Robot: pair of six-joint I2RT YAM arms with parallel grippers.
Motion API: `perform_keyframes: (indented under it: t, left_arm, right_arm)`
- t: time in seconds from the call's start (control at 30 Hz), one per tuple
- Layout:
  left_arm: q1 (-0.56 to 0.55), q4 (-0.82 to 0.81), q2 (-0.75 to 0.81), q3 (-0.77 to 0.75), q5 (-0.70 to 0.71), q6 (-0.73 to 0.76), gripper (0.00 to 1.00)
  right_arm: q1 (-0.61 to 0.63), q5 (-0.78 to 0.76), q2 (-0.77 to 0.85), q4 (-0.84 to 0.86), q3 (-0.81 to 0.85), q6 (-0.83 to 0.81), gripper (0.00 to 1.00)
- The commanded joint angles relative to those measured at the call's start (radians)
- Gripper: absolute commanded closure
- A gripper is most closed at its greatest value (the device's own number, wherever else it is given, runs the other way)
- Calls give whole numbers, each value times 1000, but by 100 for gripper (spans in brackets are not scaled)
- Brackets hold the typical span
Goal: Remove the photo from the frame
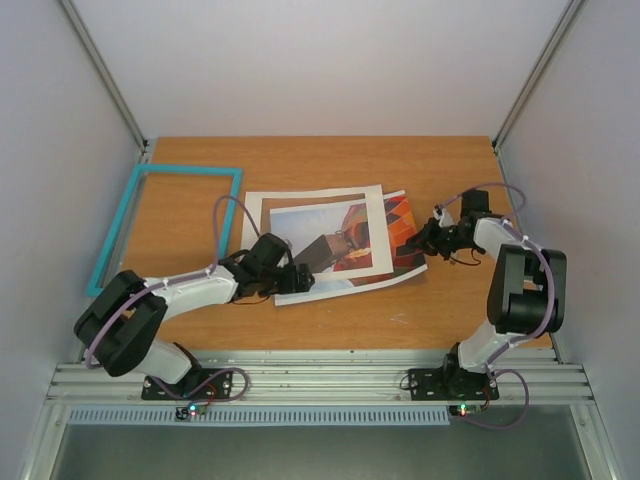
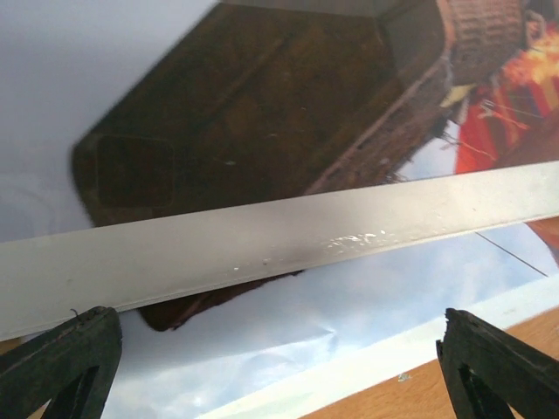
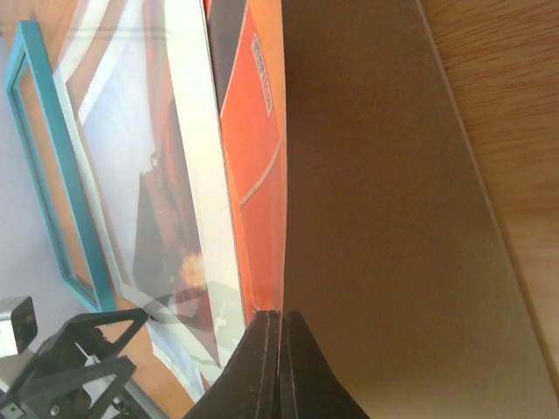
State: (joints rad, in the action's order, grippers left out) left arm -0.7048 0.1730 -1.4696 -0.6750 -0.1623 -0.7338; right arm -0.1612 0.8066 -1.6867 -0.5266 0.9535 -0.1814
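The photo (image 1: 402,226), a balloon print, lies mid-table under a white mat with a window (image 1: 255,215); its orange right part sticks out from under the mat. My right gripper (image 1: 420,243) is shut on the photo's right edge. In the right wrist view the shut fingers (image 3: 279,319) pinch that thin edge, with the orange face (image 3: 253,157) to the left and a brown board to the right. My left gripper (image 1: 305,280) is open at the mat's near left corner. In the left wrist view it (image 2: 277,316) hovers over the mat strip (image 2: 262,240) and the basket picture (image 2: 262,113). The turquoise frame (image 1: 190,170) lies empty at far left.
The frame also shows in the right wrist view (image 3: 66,166), beyond the mat (image 3: 196,131). The left arm's gripper shows at that view's lower left (image 3: 79,349). Bare wood table (image 1: 350,320) lies in front of the sheets. Grey walls close the sides and back.
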Motion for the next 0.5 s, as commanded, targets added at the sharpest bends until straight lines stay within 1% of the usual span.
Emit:
perform_keyframes:
  t: [0.0,0.27,0.47]
  left_arm:
    - [37,-13,22,44,-39,-24,1]
    - [45,-12,72,62,-33,-27,0]
    - [46,-8,104,72,-39,-28,1]
  right_arm:
    - [-1,-102,114,-110,37,-42,99]
    - [15,-213,255,-273,112,-59,99]
    - [23,-297,360,-429,214,-73,99]
